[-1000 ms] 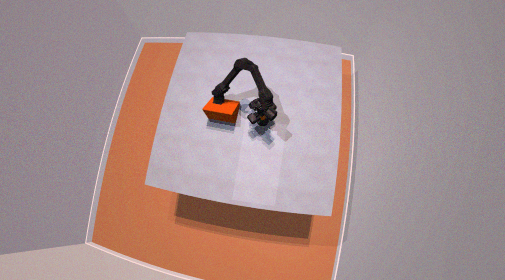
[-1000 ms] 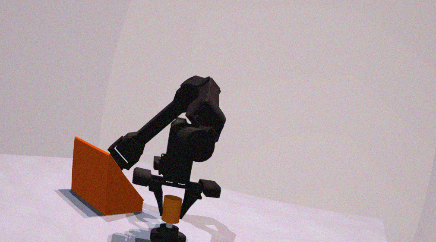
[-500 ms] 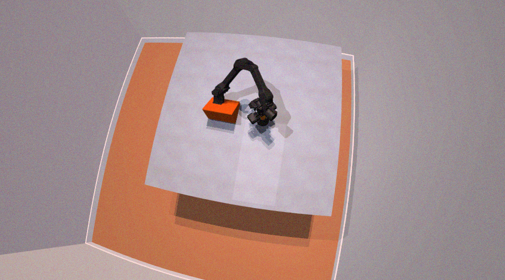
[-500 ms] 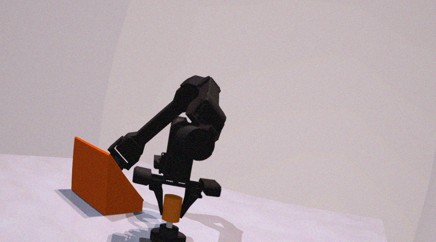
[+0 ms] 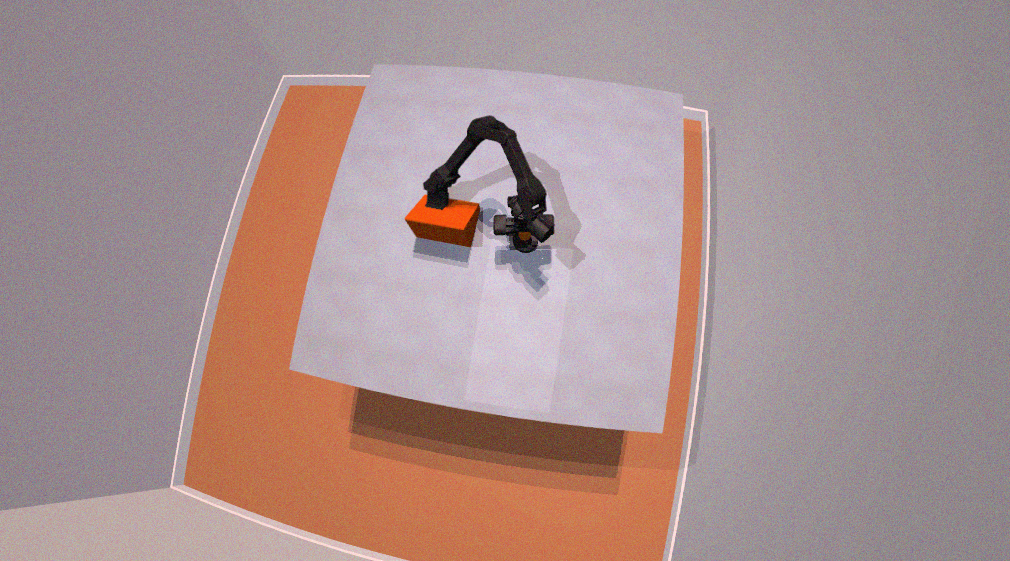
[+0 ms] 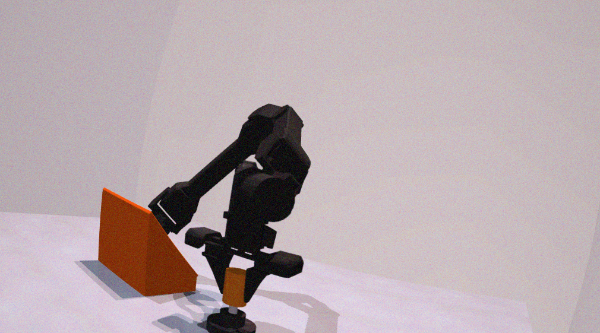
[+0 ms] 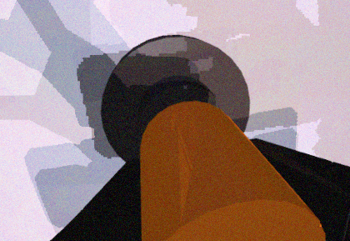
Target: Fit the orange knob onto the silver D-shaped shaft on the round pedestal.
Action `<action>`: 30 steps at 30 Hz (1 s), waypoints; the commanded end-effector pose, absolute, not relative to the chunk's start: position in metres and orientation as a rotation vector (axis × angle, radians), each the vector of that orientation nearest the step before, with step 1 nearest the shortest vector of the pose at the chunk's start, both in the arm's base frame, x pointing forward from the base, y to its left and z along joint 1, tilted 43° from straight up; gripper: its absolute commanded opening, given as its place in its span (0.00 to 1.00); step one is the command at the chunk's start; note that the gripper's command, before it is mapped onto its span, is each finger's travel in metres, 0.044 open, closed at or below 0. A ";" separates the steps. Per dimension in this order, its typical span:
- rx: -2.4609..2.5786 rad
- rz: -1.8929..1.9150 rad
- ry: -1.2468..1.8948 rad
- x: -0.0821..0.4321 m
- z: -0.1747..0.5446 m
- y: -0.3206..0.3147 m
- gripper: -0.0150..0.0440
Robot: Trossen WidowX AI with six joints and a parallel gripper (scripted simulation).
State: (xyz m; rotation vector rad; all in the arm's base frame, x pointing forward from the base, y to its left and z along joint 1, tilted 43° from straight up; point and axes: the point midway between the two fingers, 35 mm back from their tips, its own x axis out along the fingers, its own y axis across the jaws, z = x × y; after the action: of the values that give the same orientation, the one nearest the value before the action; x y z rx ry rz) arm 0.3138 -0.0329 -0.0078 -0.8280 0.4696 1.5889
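Note:
The orange knob (image 5: 525,236) (image 6: 234,287) (image 7: 217,161) is upright between the fingers of my gripper (image 6: 234,294), which is shut on it. The knob is right over the silver shaft (image 6: 233,310). A short length of the shaft shows between the knob's underside and the pedestal, so the knob stands above the pedestal. The round black pedestal (image 6: 212,324) (image 7: 227,67) stands on the table under the knob. The knob's hole and the shaft's flat side are hidden, and I cannot tell whether the shaft's tip is inside the hole.
The orange wedge-shaped block (image 5: 444,215) (image 6: 121,245) at the arm's base stands to the left of the pedestal. The pale table top (image 5: 387,316) (image 6: 398,307) lies under everything, and shadows of the arm fall across it around the pedestal.

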 end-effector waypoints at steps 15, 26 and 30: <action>0.232 0.897 1.319 0.315 -0.008 -0.034 0.25; 0.313 0.830 1.367 0.314 -0.005 -0.035 0.25; 0.313 0.830 1.367 0.313 -0.006 -0.033 0.25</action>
State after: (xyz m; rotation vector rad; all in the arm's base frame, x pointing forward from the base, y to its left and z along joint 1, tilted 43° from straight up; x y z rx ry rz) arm 0.3142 -0.0339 -0.0064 0.2406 1.3240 0.8910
